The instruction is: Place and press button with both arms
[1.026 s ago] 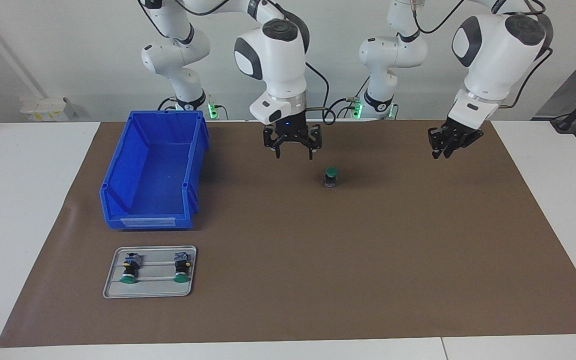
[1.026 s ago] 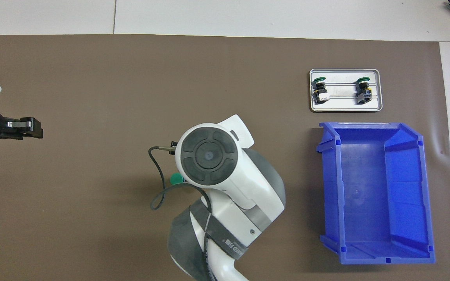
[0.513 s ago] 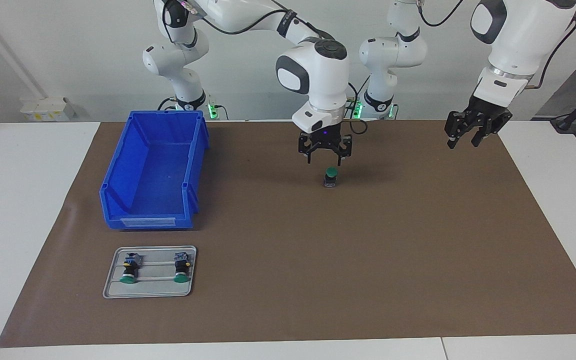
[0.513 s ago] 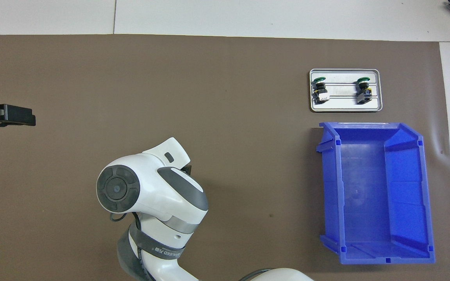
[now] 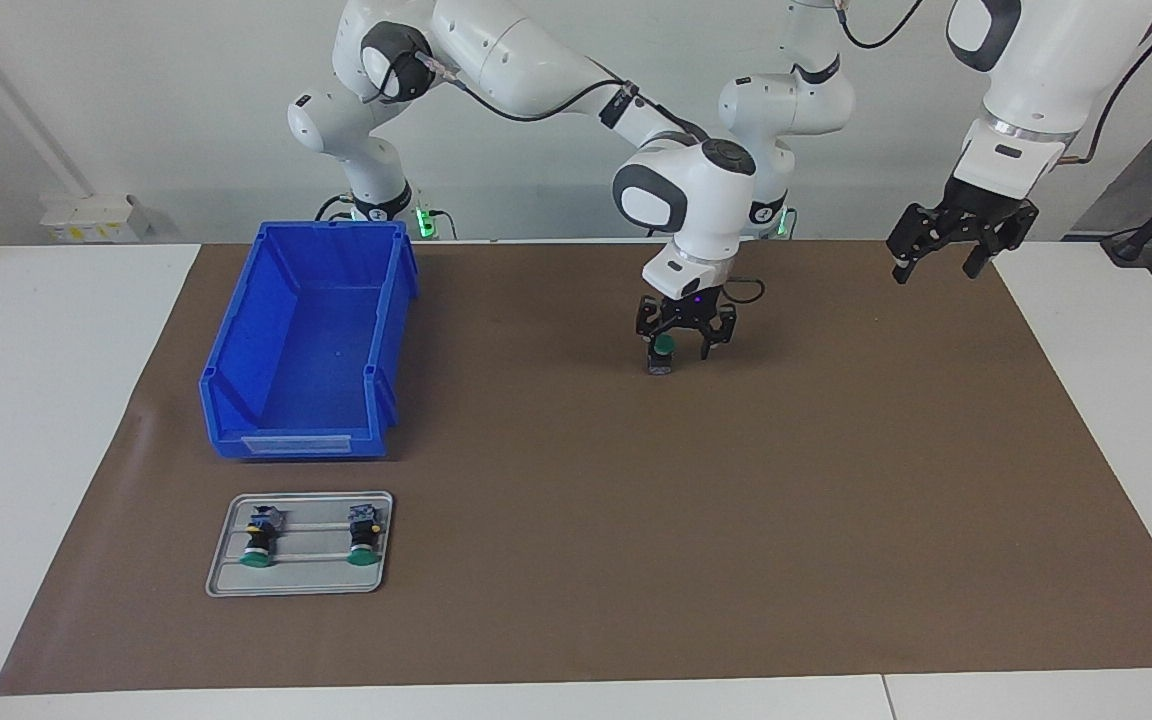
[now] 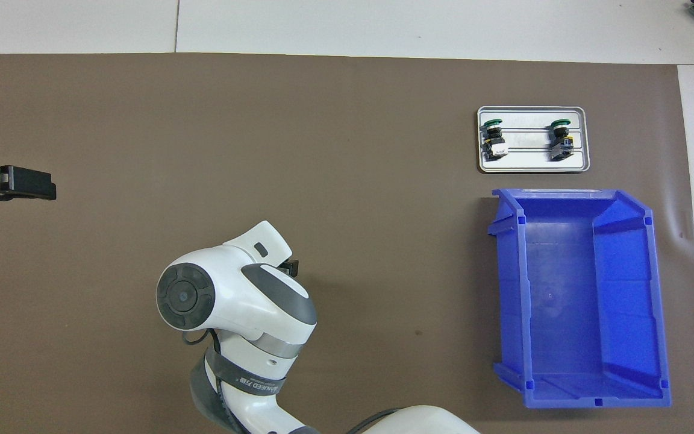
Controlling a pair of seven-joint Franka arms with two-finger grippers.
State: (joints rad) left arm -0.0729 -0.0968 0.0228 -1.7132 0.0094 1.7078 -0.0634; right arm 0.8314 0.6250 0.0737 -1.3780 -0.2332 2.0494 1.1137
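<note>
Jaws of the right gripper [image 5: 683, 345] spread above the upright button [image 5: 663, 353]; left gripper [image 5: 947, 249] jaws apart above the mat's edge [image 5: 1011, 290].

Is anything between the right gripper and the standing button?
Nothing visible. The right gripper is still coming down to the button standing on the mat, jaws open above its green cap and a little to one side. The left gripper waits, raised.

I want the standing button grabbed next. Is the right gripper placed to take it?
Not yet: the right gripper hangs open above the button and a little to one side, nothing between them. The left gripper waits aside.
</note>
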